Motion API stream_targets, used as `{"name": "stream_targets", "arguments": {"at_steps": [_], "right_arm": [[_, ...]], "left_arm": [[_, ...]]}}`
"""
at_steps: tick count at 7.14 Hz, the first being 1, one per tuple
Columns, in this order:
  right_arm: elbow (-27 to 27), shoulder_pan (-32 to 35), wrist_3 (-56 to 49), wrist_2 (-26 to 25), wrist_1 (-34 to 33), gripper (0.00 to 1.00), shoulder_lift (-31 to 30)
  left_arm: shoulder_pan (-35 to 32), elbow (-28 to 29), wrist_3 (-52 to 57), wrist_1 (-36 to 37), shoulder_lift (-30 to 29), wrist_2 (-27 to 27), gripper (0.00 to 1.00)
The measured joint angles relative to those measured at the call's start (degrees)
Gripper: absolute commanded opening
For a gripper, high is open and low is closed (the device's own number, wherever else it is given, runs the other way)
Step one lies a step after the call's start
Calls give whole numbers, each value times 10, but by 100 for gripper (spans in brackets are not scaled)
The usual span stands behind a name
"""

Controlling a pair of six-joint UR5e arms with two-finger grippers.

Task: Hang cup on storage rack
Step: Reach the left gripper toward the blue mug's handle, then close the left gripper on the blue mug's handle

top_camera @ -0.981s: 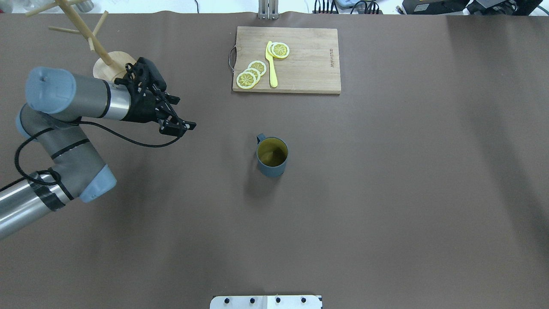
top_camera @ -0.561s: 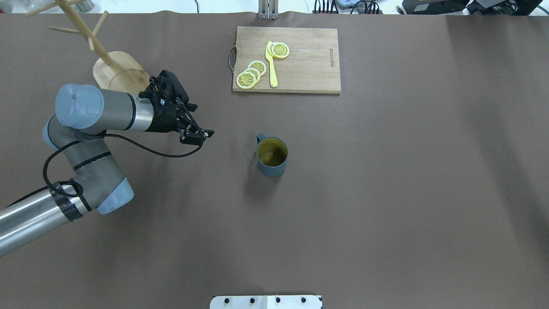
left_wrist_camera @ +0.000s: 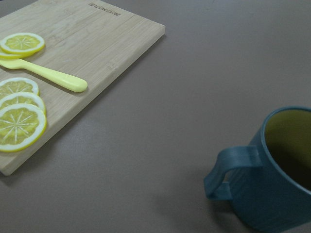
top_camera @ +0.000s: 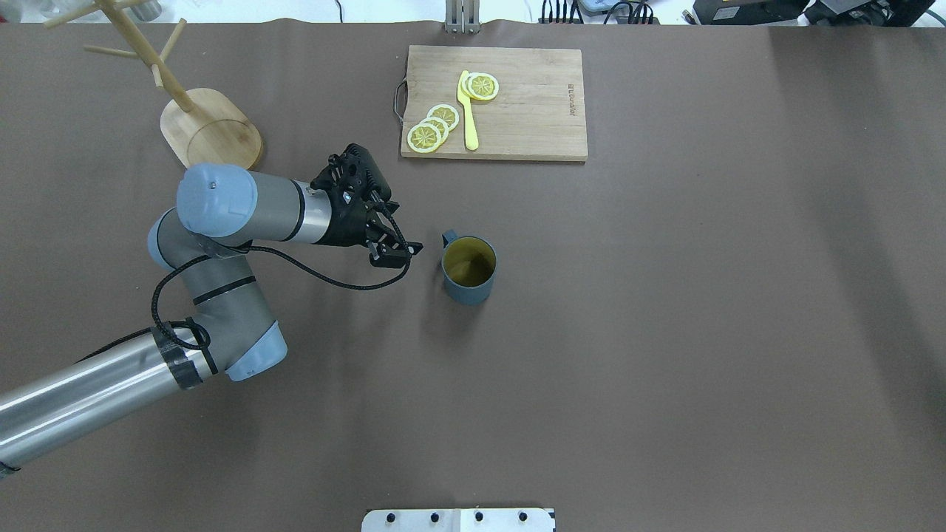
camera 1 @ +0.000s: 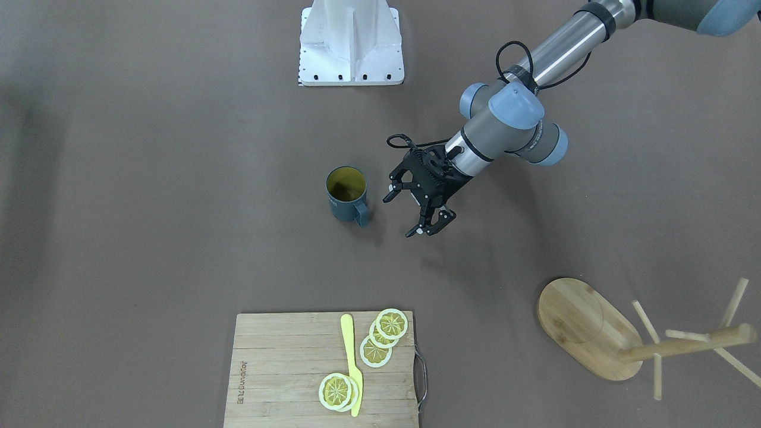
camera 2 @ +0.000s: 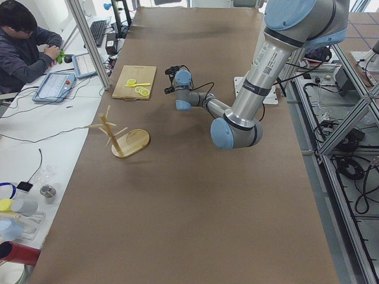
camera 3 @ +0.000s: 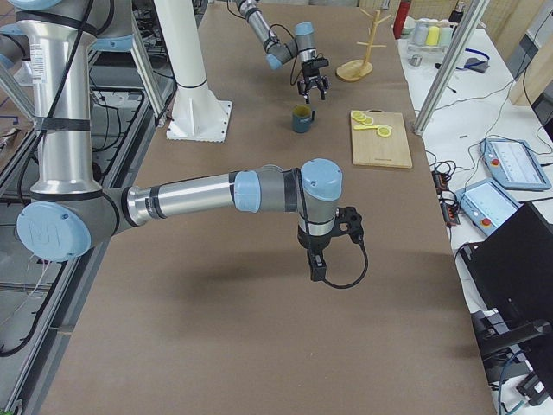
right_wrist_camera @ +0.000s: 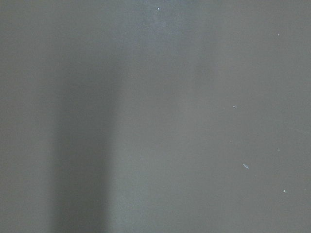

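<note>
Spread wide, the left claw (top_camera: 399, 253) hovers just left of the cup (top_camera: 468, 272), upright at the middle of the tabletop (top_camera: 665, 332), its handle (top_camera: 448, 237) turned toward the claw, likely for a handle pinch before the far-left rack (top_camera: 214, 133).

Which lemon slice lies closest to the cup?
The slice at the board's corner facing the cup, the end one of three overlapping; the others lie farther back on the board.
</note>
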Motion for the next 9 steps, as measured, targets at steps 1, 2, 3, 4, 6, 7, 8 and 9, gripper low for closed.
{"name": "stream_targets", "arguments": {"at_steps": [1, 2, 3, 4, 6, 7, 8, 9], "right_arm": [[0, 0, 2, 0, 0, 100, -1], [-1, 0, 3, -1, 0, 100, -2], [-1, 0, 4, -1, 0, 100, -3], [-2, 0, 5, -2, 0, 100, -3], [-4, 0, 5, -2, 0, 100, -3], [-5, 0, 5, -2, 0, 100, -4], [-6, 0, 5, -3, 0, 100, -4], [-6, 0, 5, -3, 0, 100, -4]], "left_arm": [[2, 10, 0, 0, -9, 2, 75], [10, 20, 0, 0, -19, 16, 74], [21, 26, 0, 0, -26, 40, 71], [29, 28, 0, 1, -31, 56, 69], [34, 29, 0, 1, -36, 66, 67], [34, 30, -1, 1, -39, 66, 66], [34, 30, -1, 1, -40, 67, 65], [35, 30, -1, 1, -42, 67, 63]]}}
